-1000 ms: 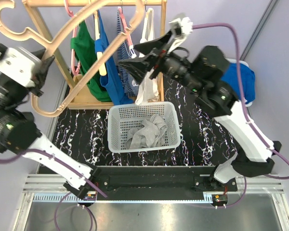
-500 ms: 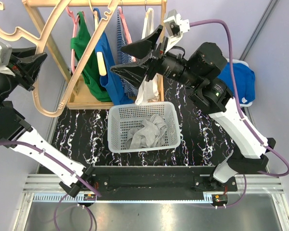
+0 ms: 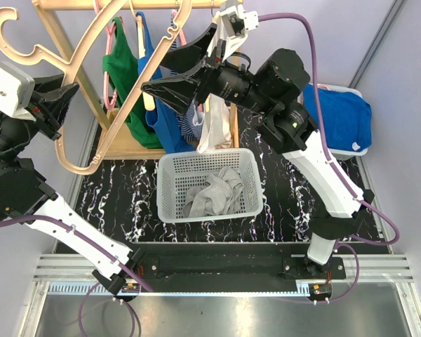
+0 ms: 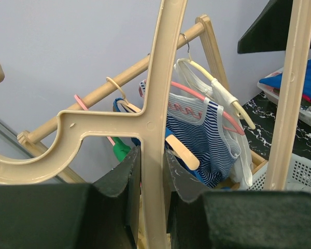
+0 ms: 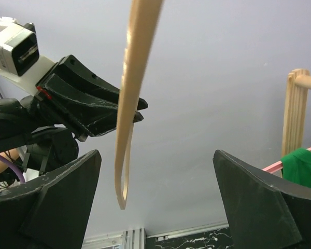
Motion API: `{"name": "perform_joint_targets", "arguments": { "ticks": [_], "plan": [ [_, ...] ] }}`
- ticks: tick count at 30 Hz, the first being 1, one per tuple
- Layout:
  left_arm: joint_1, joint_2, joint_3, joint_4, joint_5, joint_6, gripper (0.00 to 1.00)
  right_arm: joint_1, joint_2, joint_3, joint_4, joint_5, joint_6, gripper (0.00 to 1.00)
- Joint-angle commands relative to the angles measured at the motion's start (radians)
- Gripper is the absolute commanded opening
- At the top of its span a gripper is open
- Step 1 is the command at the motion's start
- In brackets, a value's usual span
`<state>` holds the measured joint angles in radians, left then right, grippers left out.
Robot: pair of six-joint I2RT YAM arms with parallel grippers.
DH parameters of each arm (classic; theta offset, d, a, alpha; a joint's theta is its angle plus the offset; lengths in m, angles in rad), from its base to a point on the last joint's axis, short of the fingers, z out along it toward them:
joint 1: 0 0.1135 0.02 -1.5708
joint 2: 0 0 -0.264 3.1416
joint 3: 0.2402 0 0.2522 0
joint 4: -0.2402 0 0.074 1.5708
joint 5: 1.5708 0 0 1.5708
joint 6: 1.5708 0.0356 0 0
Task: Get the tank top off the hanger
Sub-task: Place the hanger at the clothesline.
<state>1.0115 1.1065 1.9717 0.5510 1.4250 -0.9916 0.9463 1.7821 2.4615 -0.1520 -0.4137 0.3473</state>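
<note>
At ten o'clock of the top view, the left gripper pinches the bare beige plastic hanger, while the grey tank top lies in the white lattice basket at centre, so removal seems done; the wide-spread right gripper at twelve o'clock should next close on the hanger.

upper end of beige hanger, past top edge

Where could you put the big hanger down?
Bare table shows left of the basket, up to the wooden rack, and right of it, up to the right arm. The strip in front of the basket is thin. The rack is crowded with clothes.
</note>
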Motion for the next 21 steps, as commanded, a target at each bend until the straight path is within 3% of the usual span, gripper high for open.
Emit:
{"name": "perform_joint_targets", "arguments": {
  "ticks": [1, 11, 15, 16, 21],
  "plan": [
    [-0.005, -0.017, -0.023, 0.0, -0.037, 0.014, 0.0, 0.002, 0.008, 0.053, 0.032, -0.027, 0.027, 0.98],
    [-0.008, -0.053, -0.074, -0.013, -0.023, 0.054, 0.0, 0.002, 0.053, 0.128, 0.035, -0.068, 0.062, 0.7],
    [-0.01, -0.05, -0.066, -0.014, -0.029, 0.053, 0.0, 0.002, 0.045, 0.125, 0.035, -0.066, 0.061, 0.43],
    [-0.011, -0.05, -0.065, -0.014, -0.029, 0.051, 0.01, 0.0, 0.045, 0.125, 0.035, -0.063, 0.064, 0.29],
    [-0.013, -0.05, -0.065, -0.014, -0.038, 0.045, 0.06, 0.0, 0.039, 0.129, 0.038, -0.047, 0.062, 0.11]
  ]
}}
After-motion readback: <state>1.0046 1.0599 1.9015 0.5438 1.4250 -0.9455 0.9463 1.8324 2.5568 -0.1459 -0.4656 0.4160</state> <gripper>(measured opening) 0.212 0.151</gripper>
